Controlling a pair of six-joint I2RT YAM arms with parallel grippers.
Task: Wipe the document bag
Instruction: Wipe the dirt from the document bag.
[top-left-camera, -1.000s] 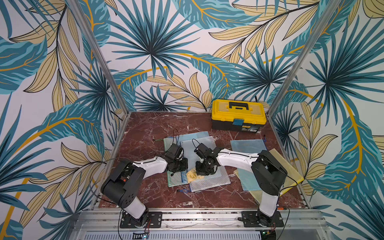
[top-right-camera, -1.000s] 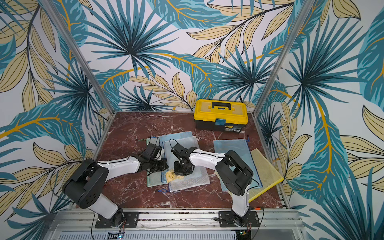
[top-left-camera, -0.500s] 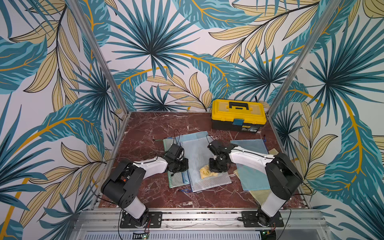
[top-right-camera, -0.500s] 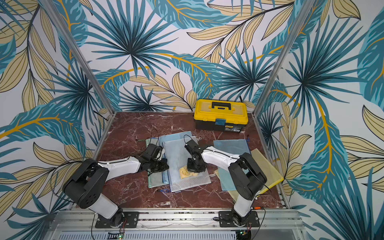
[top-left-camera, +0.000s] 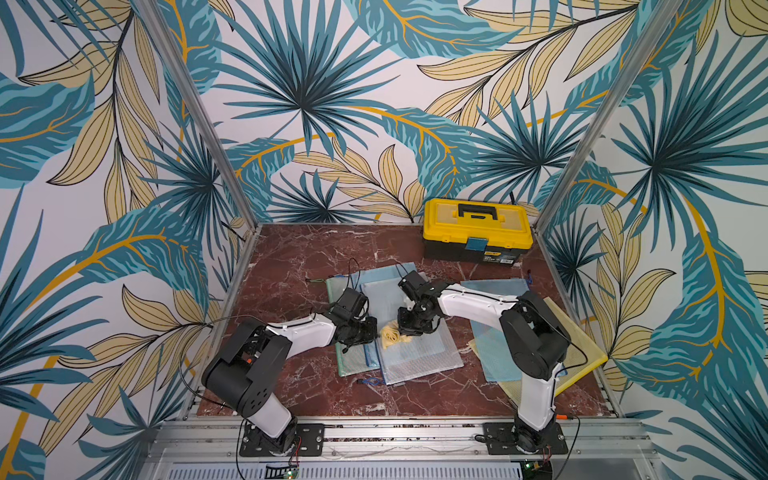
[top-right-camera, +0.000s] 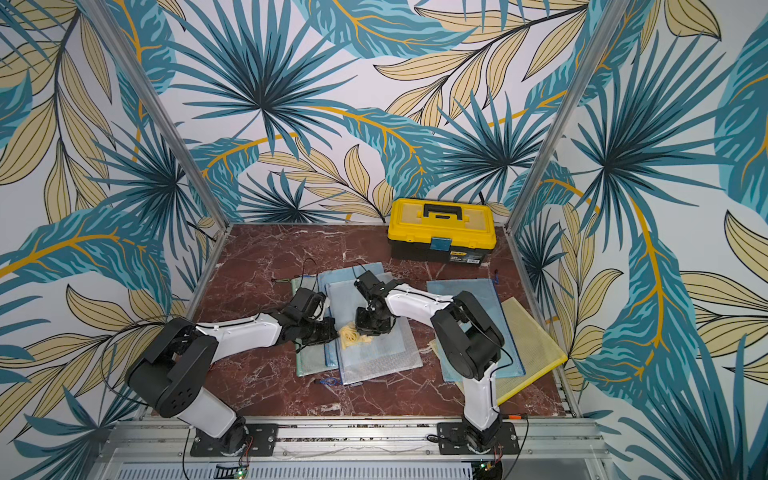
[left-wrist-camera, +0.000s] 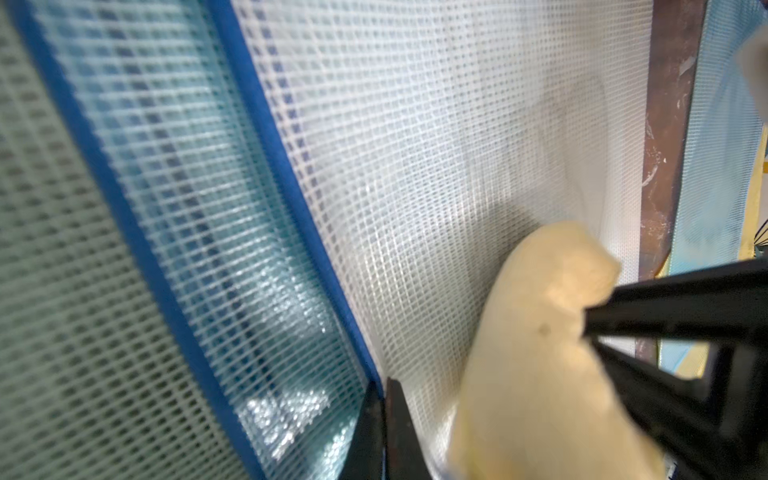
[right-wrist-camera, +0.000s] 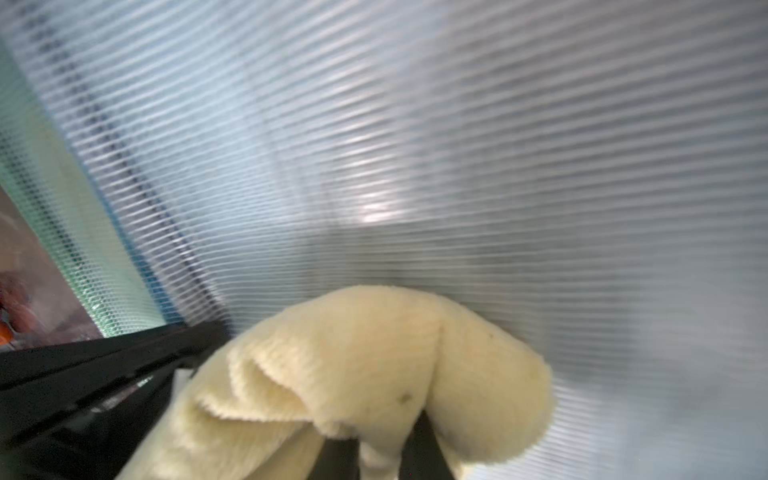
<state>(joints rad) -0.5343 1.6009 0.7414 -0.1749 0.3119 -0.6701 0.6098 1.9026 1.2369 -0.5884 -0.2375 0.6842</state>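
Observation:
The document bag (top-left-camera: 419, 353) (top-right-camera: 376, 353), a translucent white mesh pouch with blue edging, lies flat mid-table on top of other pouches. A pale yellow cloth (top-left-camera: 390, 333) (top-right-camera: 353, 336) rests bunched on its left part. My right gripper (top-left-camera: 405, 328) (right-wrist-camera: 380, 457) is shut on the cloth (right-wrist-camera: 374, 353) and holds it down on the mesh (right-wrist-camera: 457, 145). My left gripper (top-left-camera: 371, 332) (left-wrist-camera: 384, 399) is shut, its tips pressed on the bag's blue left edge, right beside the cloth (left-wrist-camera: 536, 332).
A green mesh pouch (top-left-camera: 353, 357) and a blue one (top-left-camera: 382, 274) lie under the bag. Another blue pouch (top-left-camera: 494, 291) and a yellow one (top-left-camera: 582, 353) lie to the right under my right arm. A yellow toolbox (top-left-camera: 477, 230) stands at the back right.
My right gripper swept the cloth to the right across the bag, then back left toward the left gripper. The left gripper has stayed at the bag's left edge.

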